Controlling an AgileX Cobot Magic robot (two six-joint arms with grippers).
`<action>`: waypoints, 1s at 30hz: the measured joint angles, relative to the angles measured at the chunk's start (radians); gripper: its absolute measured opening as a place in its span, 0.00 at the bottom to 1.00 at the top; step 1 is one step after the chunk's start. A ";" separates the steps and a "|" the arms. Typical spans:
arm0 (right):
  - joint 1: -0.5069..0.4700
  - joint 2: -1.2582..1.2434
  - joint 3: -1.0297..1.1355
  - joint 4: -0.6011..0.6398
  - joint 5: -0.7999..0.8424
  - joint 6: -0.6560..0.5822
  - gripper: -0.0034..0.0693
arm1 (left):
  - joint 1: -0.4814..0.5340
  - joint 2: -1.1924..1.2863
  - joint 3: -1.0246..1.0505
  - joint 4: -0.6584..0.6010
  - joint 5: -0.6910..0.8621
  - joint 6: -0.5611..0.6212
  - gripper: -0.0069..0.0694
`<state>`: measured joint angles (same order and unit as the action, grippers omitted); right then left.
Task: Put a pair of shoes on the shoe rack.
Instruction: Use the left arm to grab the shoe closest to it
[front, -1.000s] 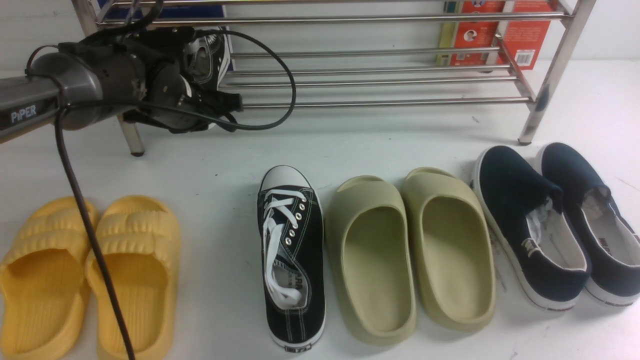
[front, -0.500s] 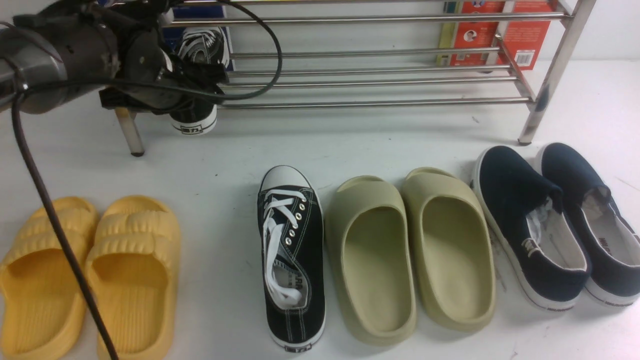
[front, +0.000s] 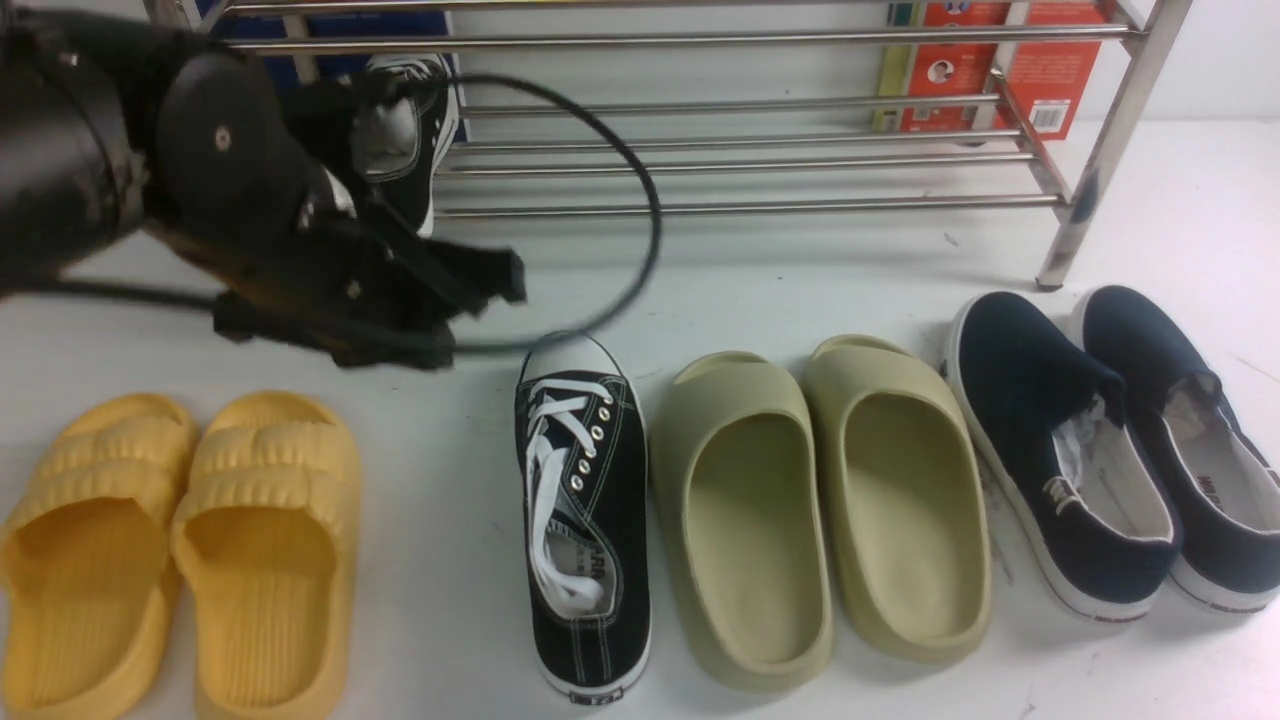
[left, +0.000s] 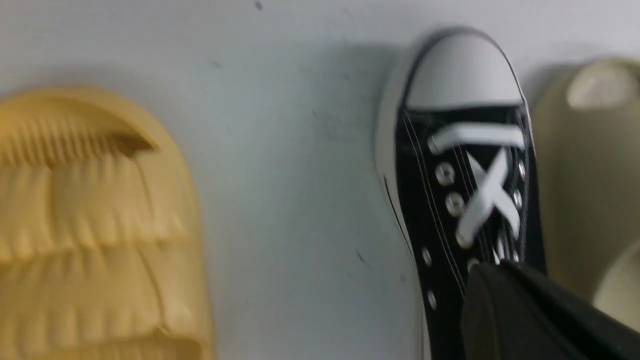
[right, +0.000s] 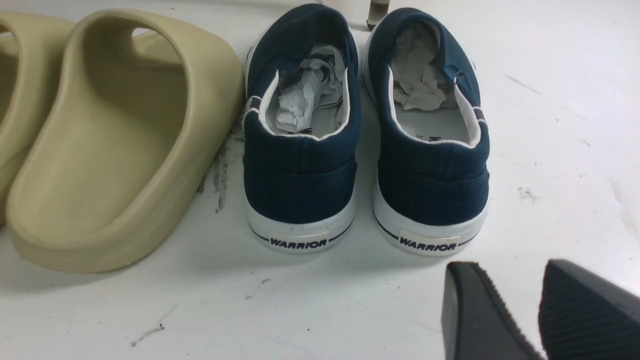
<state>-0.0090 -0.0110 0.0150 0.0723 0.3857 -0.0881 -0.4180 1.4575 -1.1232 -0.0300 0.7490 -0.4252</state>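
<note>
One black canvas sneaker (front: 405, 125) rests at the left end of the steel shoe rack (front: 750, 205), partly hidden by my left arm. The other sneaker (front: 580, 500) lies on the white table with its toe towards the rack; it also shows in the left wrist view (left: 465, 165). My left gripper (front: 500, 280) hangs just left of and above that sneaker's toe cap, holding nothing. In the blurred left wrist view its fingers (left: 495, 267) look pressed together. My right gripper (right: 510, 272) is open and empty, low over the table behind the heels of the navy slip-ons.
Yellow slides (front: 180, 550) lie left of the table sneaker. Olive-green slides (front: 820, 500) lie right of it, touching or nearly so. Navy slip-ons (right: 360, 140) lie further right. A red box (front: 1040, 70) stands behind the rack's right end. A black cable (front: 640, 200) loops off my left arm.
My left gripper let go of the first sneaker on the rack, pulled back and moved up and towards the toe of the sneaker on the table. That sneaker has not moved.
</note>
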 joint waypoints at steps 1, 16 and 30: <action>0.000 0.000 0.000 0.000 0.000 0.000 0.38 | -0.044 -0.014 0.041 -0.003 0.000 -0.029 0.07; 0.000 0.000 0.000 0.000 0.000 0.000 0.38 | -0.184 0.080 0.109 -0.024 -0.035 -0.138 0.48; 0.000 0.000 0.000 0.000 0.000 0.000 0.38 | -0.184 0.258 0.108 0.077 -0.079 -0.282 0.44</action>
<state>-0.0090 -0.0110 0.0150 0.0723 0.3857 -0.0881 -0.6020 1.7156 -1.0157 0.0474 0.6699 -0.7071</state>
